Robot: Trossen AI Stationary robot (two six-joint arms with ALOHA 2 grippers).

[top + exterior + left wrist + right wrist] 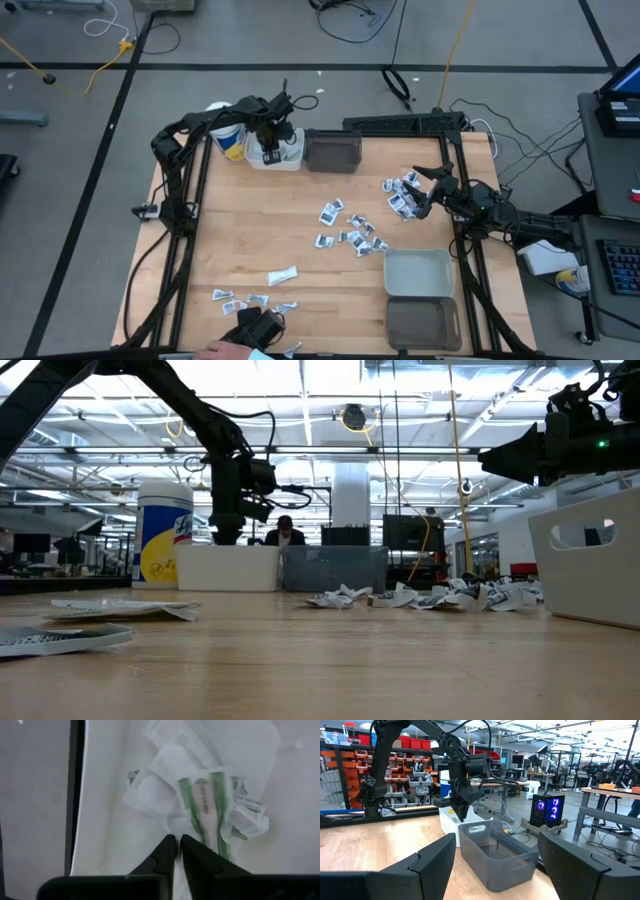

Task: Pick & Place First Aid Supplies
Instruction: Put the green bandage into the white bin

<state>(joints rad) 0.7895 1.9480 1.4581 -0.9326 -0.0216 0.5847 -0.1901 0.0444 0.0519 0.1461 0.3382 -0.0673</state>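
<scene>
Hidden and unreadable bits

You can't read the print on the scattered packets [352,235]; the person's hand [222,351] is cut by the high view's lower edge, and the white bin [592,565] by the low view's right edge.

Both arms are black throughout, built of slim jointed links with dark cables running along them. The left claw [177,851] ends in two matte black, wedge-shaped fingers that taper to narrow tips. The right claw [495,865] has broad, angular black fingers with flat faceted faces.
</scene>
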